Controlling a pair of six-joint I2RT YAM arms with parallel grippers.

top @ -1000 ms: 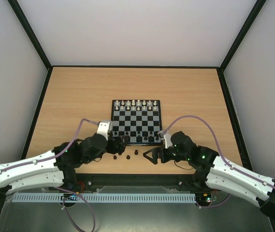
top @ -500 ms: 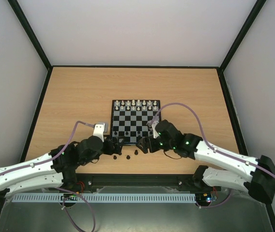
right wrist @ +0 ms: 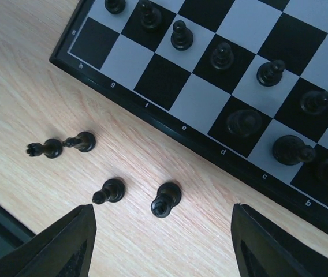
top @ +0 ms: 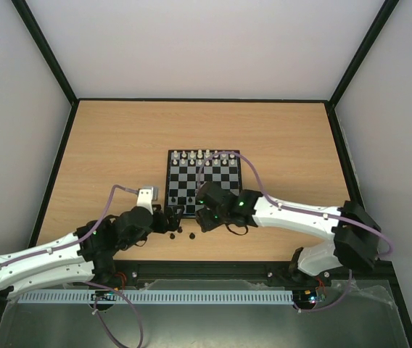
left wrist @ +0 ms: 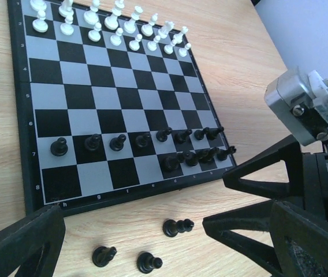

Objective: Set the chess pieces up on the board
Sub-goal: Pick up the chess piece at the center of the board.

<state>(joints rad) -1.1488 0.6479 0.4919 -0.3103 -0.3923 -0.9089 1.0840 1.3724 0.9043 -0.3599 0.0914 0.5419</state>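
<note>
Looking from above, we find the right claw [top: 204,217] at the near edge of the board [top: 204,181], the left claw [top: 175,217] beside it, spread wide. Left wrist: the chess pieces [left wrist: 118,142] partly fill the near rows — others lie loose on the surface [left wrist: 227,40]. Right wrist: its claw stands apart, empty; we judge it should straddle the nearest loose piece [right wrist: 165,199] before pinching.

From the overhead camera I saw soft, even light: pale walls [top: 191,43] bright, the wooden table [top: 119,145] evenly lit. In the right wrist view the chess pieces [right wrist: 167,199] cast short, faint shadows on the wood. The board [left wrist: 123,115] was sharp in the left wrist view, while the left gripper [left wrist: 135,222] had its fingers [left wrist: 19,242] blurred at the lower corners.
</note>
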